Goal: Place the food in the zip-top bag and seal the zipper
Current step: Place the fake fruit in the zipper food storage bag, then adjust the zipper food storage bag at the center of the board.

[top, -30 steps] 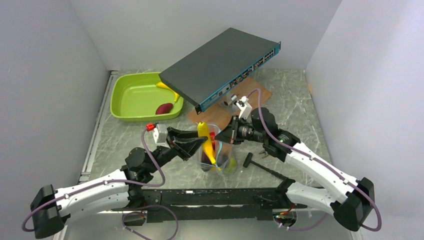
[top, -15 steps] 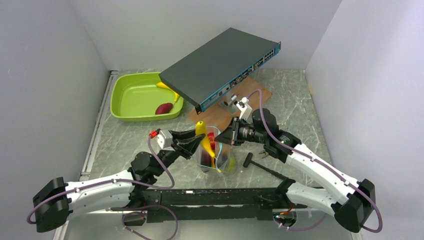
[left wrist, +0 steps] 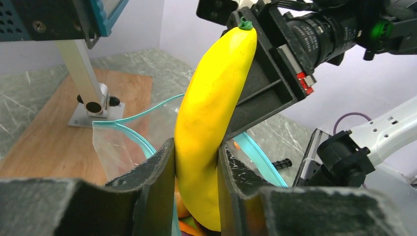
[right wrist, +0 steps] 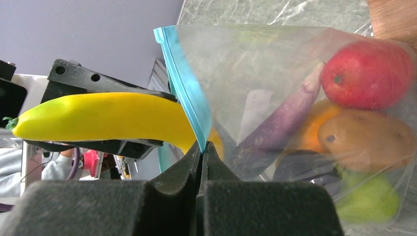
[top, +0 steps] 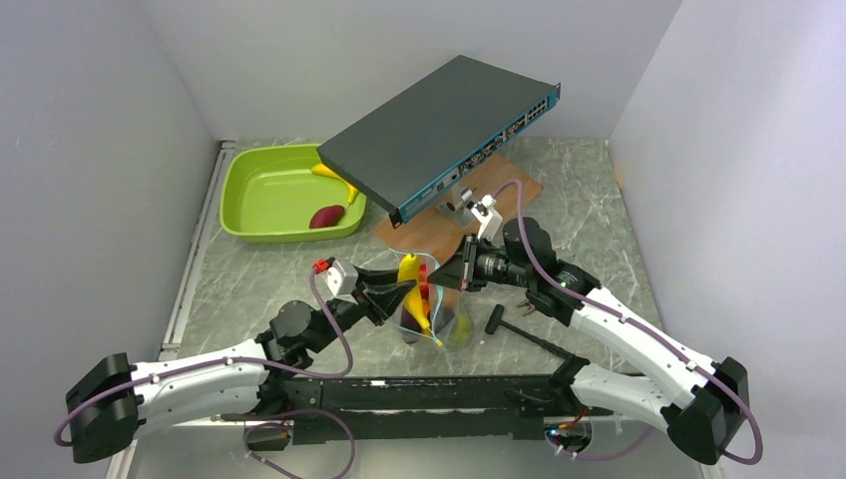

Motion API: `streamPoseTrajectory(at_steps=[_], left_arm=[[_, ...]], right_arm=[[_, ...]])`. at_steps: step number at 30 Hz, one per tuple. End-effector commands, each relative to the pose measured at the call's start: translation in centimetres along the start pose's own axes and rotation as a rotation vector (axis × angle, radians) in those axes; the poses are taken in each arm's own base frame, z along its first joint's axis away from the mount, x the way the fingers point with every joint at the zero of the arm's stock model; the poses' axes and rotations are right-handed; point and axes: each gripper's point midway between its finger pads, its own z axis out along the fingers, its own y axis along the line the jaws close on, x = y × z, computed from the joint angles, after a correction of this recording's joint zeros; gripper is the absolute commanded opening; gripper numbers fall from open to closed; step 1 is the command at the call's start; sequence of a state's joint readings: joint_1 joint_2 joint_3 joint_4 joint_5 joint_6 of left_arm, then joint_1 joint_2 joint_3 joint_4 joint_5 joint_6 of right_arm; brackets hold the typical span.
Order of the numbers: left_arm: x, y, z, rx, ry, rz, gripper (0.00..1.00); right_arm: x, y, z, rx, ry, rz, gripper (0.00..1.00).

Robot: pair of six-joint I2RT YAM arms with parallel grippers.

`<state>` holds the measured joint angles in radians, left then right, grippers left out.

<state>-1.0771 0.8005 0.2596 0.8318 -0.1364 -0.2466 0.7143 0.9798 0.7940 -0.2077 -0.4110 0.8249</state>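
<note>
Grey marbled tabletop (top: 229, 284), white walls (top: 299, 60) — left gripper (left wrist: 195, 147) clamps banana (left wrist: 216, 93) at zip-top bag (right wrist: 275, 64) mouth; right gripper (right wrist: 202, 147) pinches zipper (right wrist: 184, 83).

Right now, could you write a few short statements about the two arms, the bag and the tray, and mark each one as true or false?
1. The left jaws grip a yellow banana. True.
2. The right jaws stand open and hold nothing. False: they are shut on the zipper of the zip-top bag.
3. A red apple lies inside the bag. True.
4. The green tray holds only a green apple. False: it holds a dark-red piece and a yellow piece.
</note>
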Motion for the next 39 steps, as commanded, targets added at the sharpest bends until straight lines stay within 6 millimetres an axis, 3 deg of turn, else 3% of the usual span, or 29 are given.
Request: streamPoseTrajectory(at_steps=[1, 3, 9, 14, 19, 21, 24, 26, 31, 35, 37, 39], left_arm=[[-1.2, 0.4, 0.2, -0.052, -0.044, -0.082, 0.5], [-1.3, 1.0, 0.0, -0.091, -0.042, -0.11, 0.74], [-2.0, 0.9, -0.1, -0.14, 0.055, -0.155, 0.99], [-2.5, 2.0, -1.3, -0.261, 0.122, -0.245, 0.96], [-1.1, 3.8, -3.6, -0.436, 0.241, -0.319, 0.73], [-0.2, 3.6, -3.7, -0.434, 0.285, -0.325, 0.76], [1.2, 2.6, -3.1, -0.374, 0.337, -0.323, 0.9], [2.1, 2.0, -2.6, -0.348, 0.374, -0.318, 0.92], [3.5, 1.9, -1.4, -0.358, 0.458, -0.281, 0.68], [3.7, 1.5, -1.1, -0.352, 0.509, -0.267, 0.34], [3.3, 1.0, -1.1, -0.328, 0.508, -0.276, 0.2], [2.9, 0.7, -1.4, -0.312, 0.495, -0.296, 0.11]], right_arm=[[-0.5, 1.2, -0.2, -0.049, -0.023, -0.015, 0.0], [-0.6, 1.2, -0.4, -0.043, -0.029, -0.017, 0.0], [-0.6, 0.9, -0.2, -0.036, -0.032, -0.023, 0.0], [-0.6, 0.8, 0.1, -0.036, -0.024, -0.026, 0.0], [-0.8, 0.8, 0.1, -0.031, -0.027, -0.045, 0.0], [-1.0, 0.8, 0.1, -0.027, -0.031, -0.063, 0.0], [-1.2, 0.5, 0.0, -0.004, -0.038, -0.087, 0.0], [-1.4, 0.3, -0.1, 0.011, -0.046, -0.099, 0.0], [-1.5, 0.3, -0.6, 0.023, -0.053, -0.13, 0.0], [-1.4, 0.1, -0.8, 0.037, -0.052, -0.163, 0.0], [-1.2, 0.8, -0.8, 0.017, -0.043, -0.195, 0.0], [-0.9, 2.0, -0.7, -0.016, -0.032, -0.236, 0.0]])
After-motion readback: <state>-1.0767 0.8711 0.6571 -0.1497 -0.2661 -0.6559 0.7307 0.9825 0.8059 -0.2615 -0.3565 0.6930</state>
